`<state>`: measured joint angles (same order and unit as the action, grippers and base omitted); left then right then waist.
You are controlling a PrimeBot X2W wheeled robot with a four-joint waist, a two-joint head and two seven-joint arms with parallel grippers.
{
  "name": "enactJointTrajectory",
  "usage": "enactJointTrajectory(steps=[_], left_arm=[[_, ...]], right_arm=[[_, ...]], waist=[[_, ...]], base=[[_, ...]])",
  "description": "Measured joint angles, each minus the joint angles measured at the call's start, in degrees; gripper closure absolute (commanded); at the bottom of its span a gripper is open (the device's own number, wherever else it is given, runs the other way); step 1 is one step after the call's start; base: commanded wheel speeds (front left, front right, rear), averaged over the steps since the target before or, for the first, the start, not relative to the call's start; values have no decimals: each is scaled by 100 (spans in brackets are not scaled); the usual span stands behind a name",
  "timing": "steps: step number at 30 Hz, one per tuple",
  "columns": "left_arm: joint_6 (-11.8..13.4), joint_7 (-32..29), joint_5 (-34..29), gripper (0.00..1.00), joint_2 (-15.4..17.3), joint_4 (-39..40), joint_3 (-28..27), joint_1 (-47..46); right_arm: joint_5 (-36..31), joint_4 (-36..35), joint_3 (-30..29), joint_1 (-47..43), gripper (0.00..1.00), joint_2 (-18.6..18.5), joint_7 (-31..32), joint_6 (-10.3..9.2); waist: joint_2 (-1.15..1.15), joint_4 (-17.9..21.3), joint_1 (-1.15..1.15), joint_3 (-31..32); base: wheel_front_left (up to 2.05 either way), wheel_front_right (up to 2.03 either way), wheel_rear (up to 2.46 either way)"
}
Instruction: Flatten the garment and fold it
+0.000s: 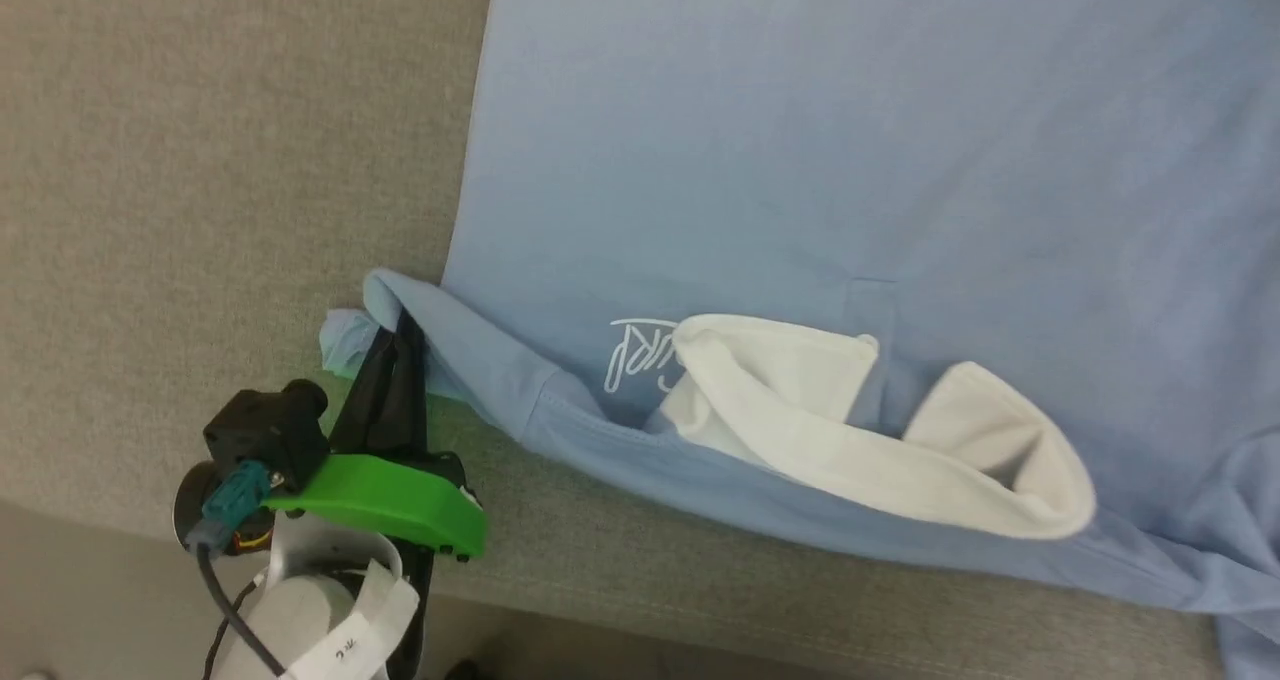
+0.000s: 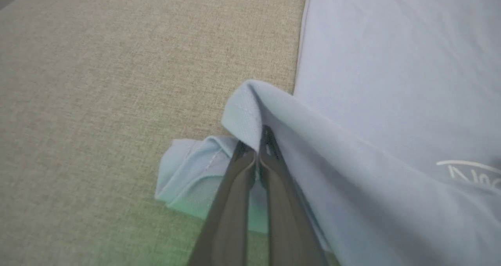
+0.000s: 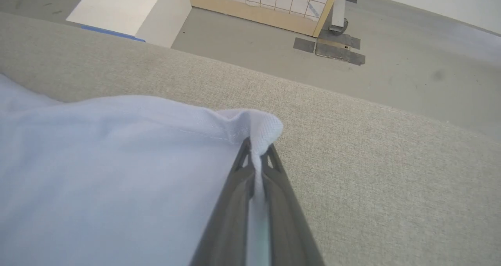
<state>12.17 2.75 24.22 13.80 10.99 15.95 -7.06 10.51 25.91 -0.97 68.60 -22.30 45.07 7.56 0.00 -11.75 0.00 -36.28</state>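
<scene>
The garment (image 1: pixel 800 140) lies spread on the table (image 1: pixel 200 160) and is mostly flat beyond its white collar (image 1: pixel 880 430). The edge near the collar is bunched, and no fold is made yet. The left gripper (image 1: pixel 398 345) has its fingers clenched on a sleeve corner left of the collar. The right gripper (image 3: pixel 258 152) has its fingers clenched on a garment edge.

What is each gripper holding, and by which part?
Both hold the garment: the left gripper pinches a raised fold by the bunched sleeve, the right gripper a bunched stitched edge.

Bare grey cloth surface (image 1: pixel 200 160) left of garment (image 1: pixel 900 140): free passage. Raised white collar (image 1: pixel 800 410) bulges near front edge.
</scene>
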Motion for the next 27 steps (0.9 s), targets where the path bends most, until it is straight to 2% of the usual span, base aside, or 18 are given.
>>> enactJointTrajectory(steps=[7, 15, 21, 25, 27], left_arm=[[7, -270, 58, 100, 51, -377, 90, 143], [5, -428, 249, 100, 120, -706, 122, 314], [-12, -468, 318, 100, 111, -947, 152, 381], [-52, -460, 361, 100, 79, -1087, 166, 380], [-52, -449, 363, 100, 64, -1139, 177, 380]], right_arm=[[682, -399, 320, -1504, 100, -302, 143, 0], [1176, -1294, 60, -3863, 100, -358, 293, 0], [1323, -1652, -231, -5551, 100, 271, 393, 0], [1327, -1553, -193, -6182, 100, 778, 443, 0], [1327, -1483, -122, -6320, 100, 907, 493, 0]], waist=[[0, 357, -1, 904], [0, 735, -1, 1882], [0, 985, -1, 2471], [0, 1100, -1, 2719], [0, 1128, -1, 2794]], base=[[0, 0, 0], [0, 0, 0], [0, 0, 0], [0, 0, 0], [0, 0, 0]])
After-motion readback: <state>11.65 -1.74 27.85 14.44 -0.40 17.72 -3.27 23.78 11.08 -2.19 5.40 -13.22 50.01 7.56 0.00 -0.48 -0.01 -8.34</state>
